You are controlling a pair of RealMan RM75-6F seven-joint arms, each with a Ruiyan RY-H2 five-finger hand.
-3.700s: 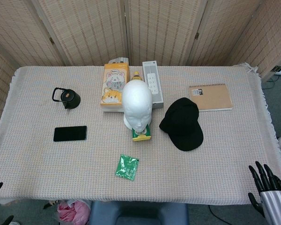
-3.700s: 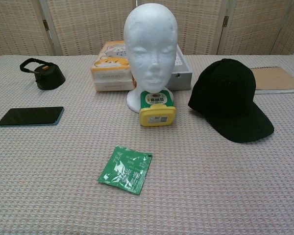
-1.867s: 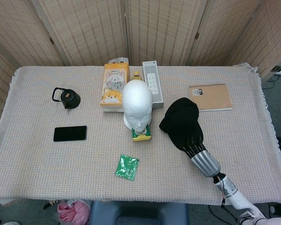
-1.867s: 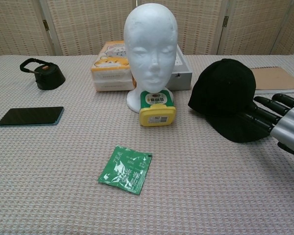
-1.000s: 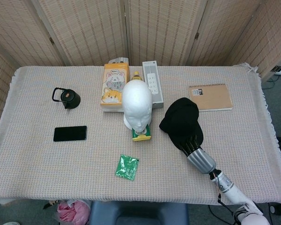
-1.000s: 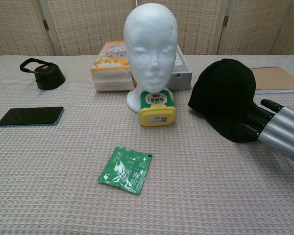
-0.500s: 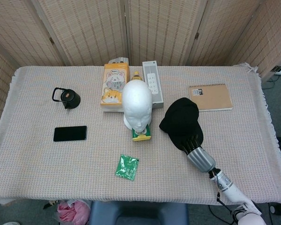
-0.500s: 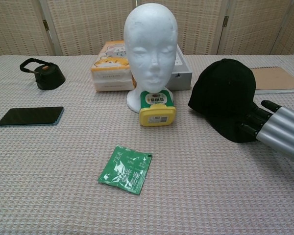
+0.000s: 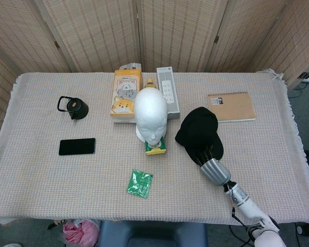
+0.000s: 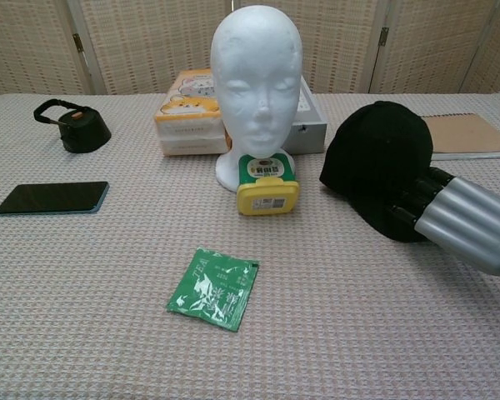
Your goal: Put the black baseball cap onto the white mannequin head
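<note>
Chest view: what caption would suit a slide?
Right robot hand on the black cap's brim, beside the white mannequin head.

The black baseball cap (image 9: pixel 199 133) is soft, dull cloth. The white mannequin head (image 9: pixel 150 113) looks smooth and matt. The tablecloth (image 9: pixel 51 175) is rough and woven.

**Right hand on the cap's brim**

From the chest camera I see my right hand (image 10: pixel 437 208) lying across the brim of the black baseball cap (image 10: pixel 382 162), its dark fingers (image 10: pixel 410 202) resting on the fabric; whether they grip it I cannot tell. The cap sits on the table (image 10: pixel 92 325) right of the white mannequin head (image 10: pixel 257 79), which stands upright and bare. A yellow-lidded container (image 10: pixel 267 185) sits at the head's base. A green sachet (image 10: pixel 214 288) lies nearer me, a dark phone (image 10: pixel 52 197) far left.
</note>
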